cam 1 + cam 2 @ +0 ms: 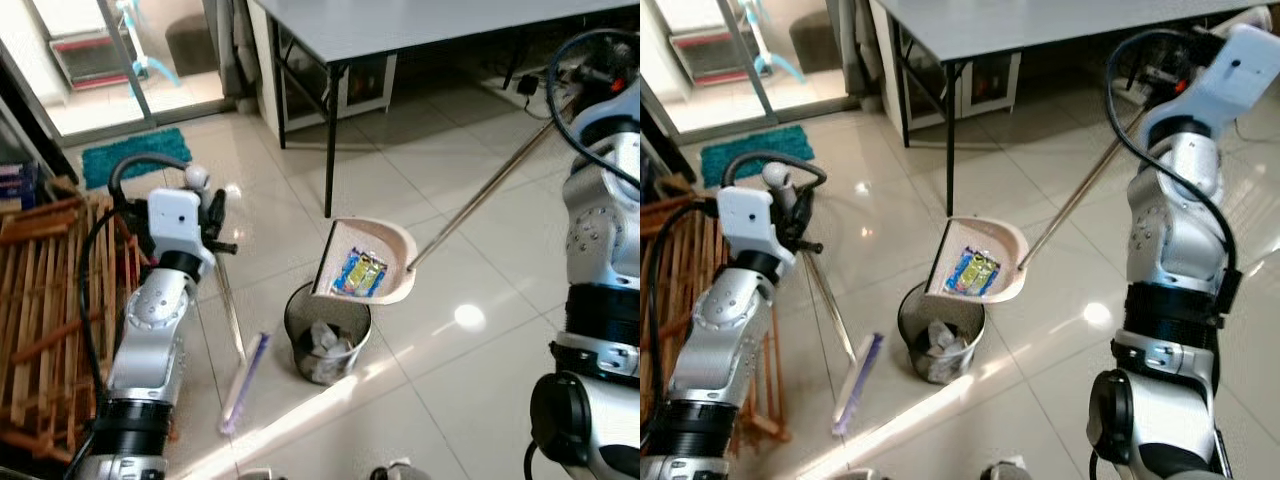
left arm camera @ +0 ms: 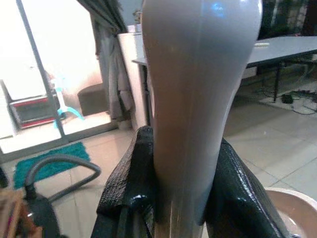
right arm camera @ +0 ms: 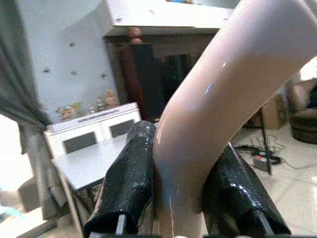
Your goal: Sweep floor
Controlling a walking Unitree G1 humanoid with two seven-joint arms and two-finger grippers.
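Note:
My left gripper (image 1: pixel 212 215) is shut on the broom's pale handle (image 2: pixel 193 99), with black fingers (image 2: pixel 129 183) on both sides of it. The thin shaft (image 1: pixel 230 305) runs down to the purple broom head (image 1: pixel 245 380), which lies on the tiles left of the bin. My right gripper (image 3: pixel 183 163) is shut on the curved cream grip of the dustpan's long handle (image 1: pixel 1080 195). The cream dustpan (image 1: pixel 390 250) hangs tilted over the black mesh bin (image 1: pixel 325 340). A yellow-and-blue wrapper (image 1: pixel 360 272) lies in the pan, and crumpled waste sits in the bin.
A grey table (image 1: pixel 400 25) stands behind, its black leg (image 1: pixel 330 140) just beyond the dustpan. A wooden slatted rack (image 1: pixel 50 300) is close on my left. A teal mat (image 1: pixel 135 155) lies by the glass door. Cables and a power strip (image 1: pixel 525 85) are at the far right.

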